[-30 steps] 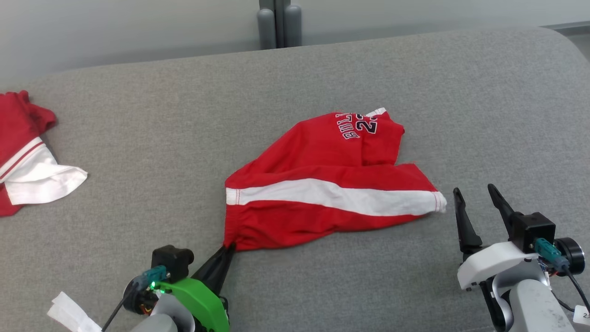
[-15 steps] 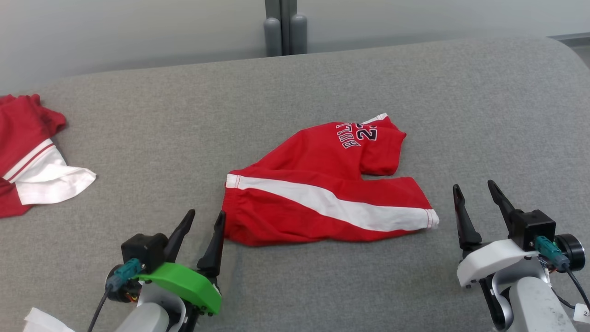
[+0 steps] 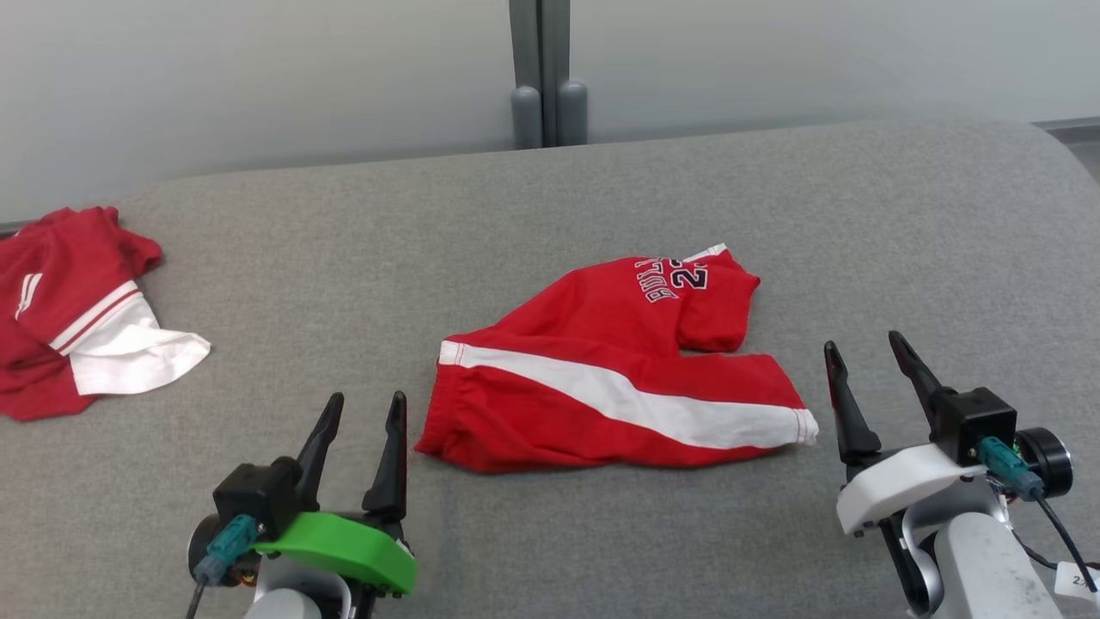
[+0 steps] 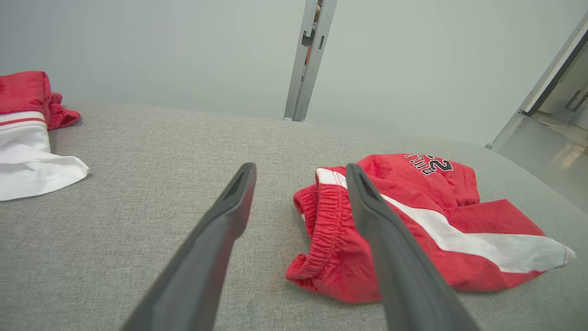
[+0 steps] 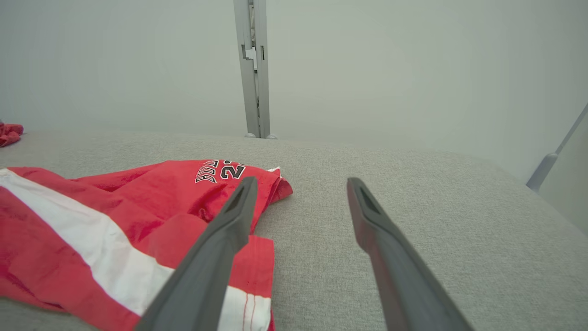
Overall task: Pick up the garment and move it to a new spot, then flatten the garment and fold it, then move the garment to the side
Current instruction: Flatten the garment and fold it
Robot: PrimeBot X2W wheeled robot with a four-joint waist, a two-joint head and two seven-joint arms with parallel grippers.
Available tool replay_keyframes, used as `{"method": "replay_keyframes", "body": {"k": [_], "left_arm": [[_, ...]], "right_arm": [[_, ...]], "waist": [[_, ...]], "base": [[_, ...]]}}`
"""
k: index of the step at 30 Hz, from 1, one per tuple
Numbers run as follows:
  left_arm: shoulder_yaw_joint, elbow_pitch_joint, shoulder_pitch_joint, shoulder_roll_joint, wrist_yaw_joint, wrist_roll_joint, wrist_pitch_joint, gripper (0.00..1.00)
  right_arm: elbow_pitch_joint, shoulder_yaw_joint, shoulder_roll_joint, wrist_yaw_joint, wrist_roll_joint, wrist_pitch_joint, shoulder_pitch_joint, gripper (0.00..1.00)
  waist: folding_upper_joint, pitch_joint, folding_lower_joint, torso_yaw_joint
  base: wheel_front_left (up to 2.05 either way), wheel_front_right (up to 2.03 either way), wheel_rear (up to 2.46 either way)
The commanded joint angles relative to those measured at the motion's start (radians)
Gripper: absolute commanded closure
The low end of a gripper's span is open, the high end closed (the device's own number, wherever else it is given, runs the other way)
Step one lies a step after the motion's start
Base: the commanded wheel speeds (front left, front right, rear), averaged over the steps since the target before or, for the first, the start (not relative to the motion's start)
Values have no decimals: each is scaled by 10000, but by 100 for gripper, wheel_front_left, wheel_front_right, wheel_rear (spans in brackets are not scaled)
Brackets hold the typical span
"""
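The elastic waistband (image 4: 321,220) of the red shorts (image 3: 619,370), which was being pinched a second ago by the left gripper (image 3: 368,400), is no longer being held. The two dark fingers are now being kept spread wide and empty, just beside the waistband end. The right gripper (image 3: 864,342) is likewise being held open and empty, near the white-striped leg hem (image 3: 799,425). The shorts are being left near the middle of the grey upholstered surface (image 3: 601,189), well apart from the other red and white garment (image 3: 77,327) at the far left. The fabric is lying rumpled, with the lettered leg bunched over toward the far side. The placing step is being judged complete, and flattening is being judged the step now due.
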Motion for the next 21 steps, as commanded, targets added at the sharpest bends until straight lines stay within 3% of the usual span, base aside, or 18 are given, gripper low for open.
{"method": "replay_keyframes", "body": {"k": [1, 11, 21], "left_arm": [[233, -8, 221, -87, -59, 228, -6, 0], [1378, 45, 873, -556, -304, 881, -7, 0], [1763, 194, 935, -773, -446, 1121, -7, 0]], "right_arm": [[-7, 64, -32, -14, 94, -20, 135, 0], [0, 421, -32, -14, 402, -20, 556, 0], [81, 479, -32, -14, 430, -19, 494, 0]], "waist": [[0, -158, 0, 52], [0, -434, 0, 61], [0, -409, 0, 34]], "base": [[0, 0, 0], [0, 0, 0], [0, 0, 0]]}}
